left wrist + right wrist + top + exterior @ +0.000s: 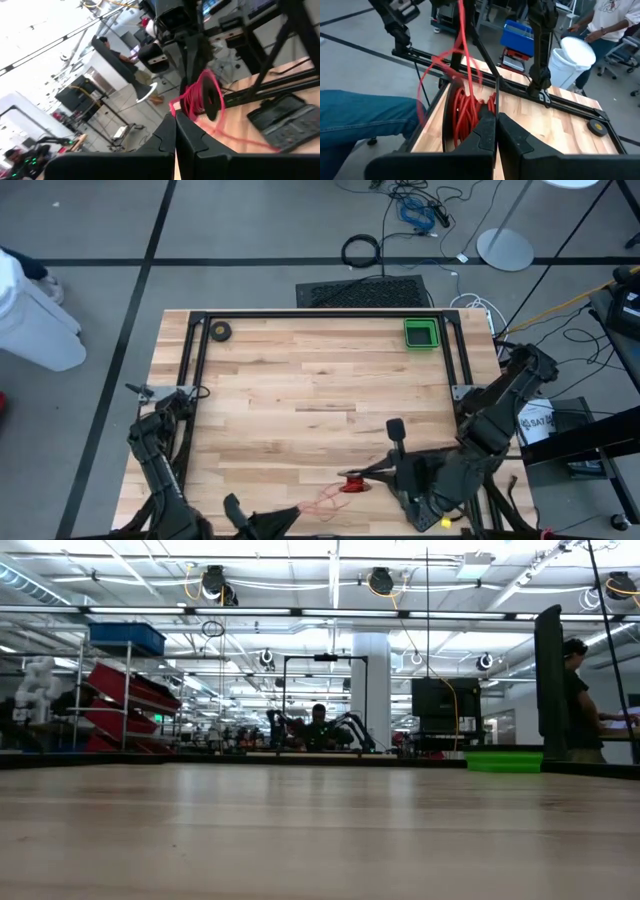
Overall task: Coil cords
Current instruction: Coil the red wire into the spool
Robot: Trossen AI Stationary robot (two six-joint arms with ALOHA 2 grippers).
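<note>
The right tool (372,472) is clenched, its fingertips meeting right at the reel (353,483) wound with red cord (465,112); whether it actually pinches the reel cannot be told. Loose cord (322,500) trails from the reel toward the left tool (290,513), also clenched, a strand passing at its tips over the tabletop (300,380).

Most of the pale wooden tabletop (300,390) lies bare; only a green square bin (421,334) upper right, a small black ring-shaped roll (220,331) upper left and a dark open case near the right arm stand there.
</note>
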